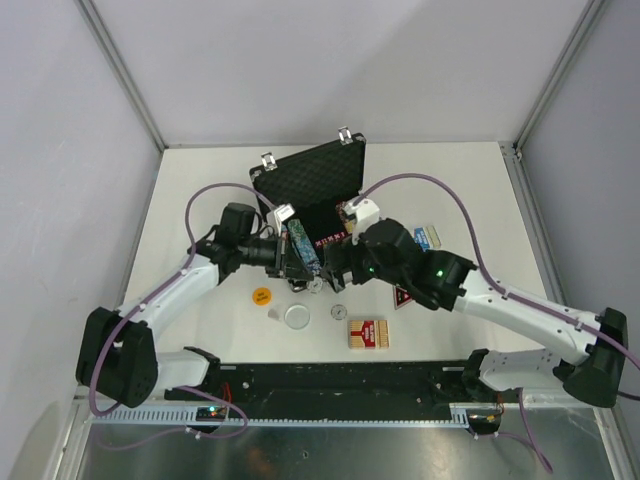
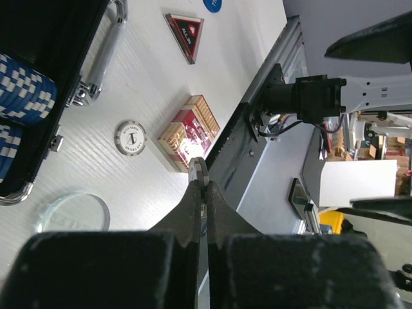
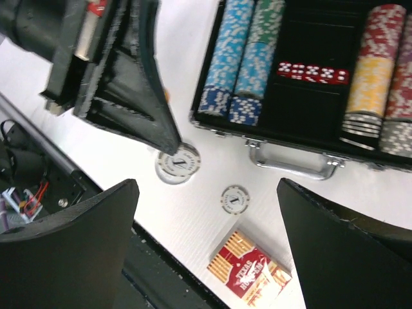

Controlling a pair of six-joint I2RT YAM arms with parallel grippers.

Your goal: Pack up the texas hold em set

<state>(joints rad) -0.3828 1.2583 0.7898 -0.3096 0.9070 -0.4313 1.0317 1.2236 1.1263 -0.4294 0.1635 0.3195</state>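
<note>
The texas hold em set's black case [image 1: 310, 175] lies open at the back, with rows of poker chips [image 3: 225, 51] and red dice [image 3: 313, 72] inside. My left gripper [image 2: 201, 183] is shut on a grey-white poker chip [image 2: 201, 171], held edge-on above the table just in front of the case handle [image 3: 290, 164]. That same chip [image 3: 178, 162] shows at the left finger's tip in the right wrist view. My right gripper [image 3: 206, 212] stands wide open and empty above a loose chip [image 3: 235, 199] and a red card deck [image 3: 248, 270]. A red triangle [image 2: 185, 28] lies further right.
An orange button [image 1: 261, 295], a clear round disc [image 1: 297, 317] and a second card deck [image 1: 428, 236] lie on the white table. The black rail [image 1: 330, 380] runs along the near edge. Both arms crowd together in front of the case.
</note>
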